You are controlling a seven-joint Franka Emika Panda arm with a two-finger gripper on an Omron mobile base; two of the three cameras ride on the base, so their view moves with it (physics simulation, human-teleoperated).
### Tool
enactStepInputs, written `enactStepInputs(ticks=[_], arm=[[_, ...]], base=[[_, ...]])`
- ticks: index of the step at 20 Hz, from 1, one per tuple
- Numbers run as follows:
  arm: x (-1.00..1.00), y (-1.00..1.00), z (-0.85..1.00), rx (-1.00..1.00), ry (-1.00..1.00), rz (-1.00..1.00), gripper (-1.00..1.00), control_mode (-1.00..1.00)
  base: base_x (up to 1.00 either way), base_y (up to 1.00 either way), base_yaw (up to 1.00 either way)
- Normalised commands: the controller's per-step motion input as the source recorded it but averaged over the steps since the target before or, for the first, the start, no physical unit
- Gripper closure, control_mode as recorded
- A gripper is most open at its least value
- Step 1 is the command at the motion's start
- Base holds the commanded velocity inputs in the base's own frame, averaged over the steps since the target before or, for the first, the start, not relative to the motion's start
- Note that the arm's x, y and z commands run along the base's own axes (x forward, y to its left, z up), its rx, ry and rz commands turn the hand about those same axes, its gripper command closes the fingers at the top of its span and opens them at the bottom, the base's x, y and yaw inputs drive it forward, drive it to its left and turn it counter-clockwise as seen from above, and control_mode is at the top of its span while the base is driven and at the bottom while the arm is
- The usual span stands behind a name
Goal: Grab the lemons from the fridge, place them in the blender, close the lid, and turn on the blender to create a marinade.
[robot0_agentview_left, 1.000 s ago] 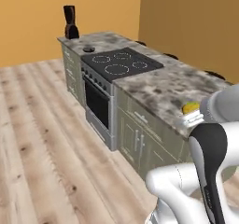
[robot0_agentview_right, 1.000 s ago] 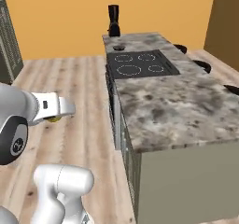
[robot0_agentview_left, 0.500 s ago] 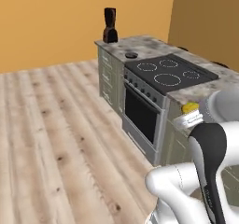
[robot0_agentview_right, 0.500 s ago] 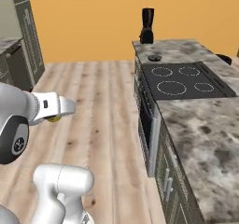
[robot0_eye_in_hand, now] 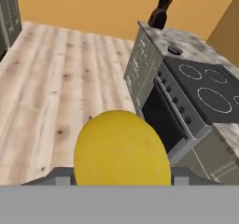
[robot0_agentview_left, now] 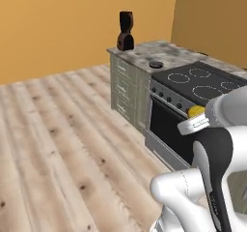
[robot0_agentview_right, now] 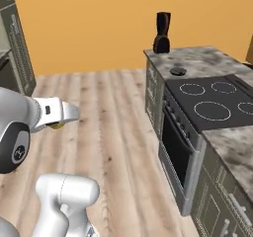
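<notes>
A yellow lemon point(robot0_eye_in_hand: 122, 148) sits between the two fingers of the claw point(robot0_eye_in_hand: 122, 171), held there, filling the lower middle of the hand view. From the left base view the same lemon point(robot0_agentview_left: 196, 111) shows as a small yellow patch at the claw point(robot0_agentview_left: 194, 124), in front of the stove. From the right base view it peeks out yellow-green under the claw point(robot0_agentview_right: 60, 120), above the wooden floor point(robot0_agentview_right: 113, 132).

The blender point(robot0_agentview_left: 126, 31), black with a brown base, stands upright at the far end of the speckled table point(robot0_agentview_left: 159, 52), well apart from the claw. A small dark round lid point(robot0_agentview_left: 155, 64) lies flat on the table between the blender and the black stove top point(robot0_agentview_left: 202, 81). A grey-green cabinet point(robot0_agentview_right: 17, 43) stands at the left edge of the right base view.

Compared with half a second ago, the whole scene has shifted in both base views: the camera has moved, and the stove and blender now appear larger and nearer. The claw holds the lemon as before.
</notes>
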Motion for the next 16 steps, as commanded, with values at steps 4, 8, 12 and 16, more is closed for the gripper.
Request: enactStepInputs(ticks=[4, 8, 12, 16], arm=[[0.0, 0.0, 0.0, 0.0, 0.0, 0.0, 1.0, 1.0], [0.0, 0.0, 0.0, 0.0, 0.0, 0.0, 1.0, 1.0], [0.0, 0.0, 0.0, 0.0, 0.0, 0.0, 1.0, 1.0], [0.0, 0.0, 0.0, 0.0, 0.0, 0.0, 1.0, 1.0]], base=[[1.0, 1.0, -0.36], [1.0, 1.0, -0.41], [1.0, 1.0, -0.42], [1.0, 1.0, -0.43]])
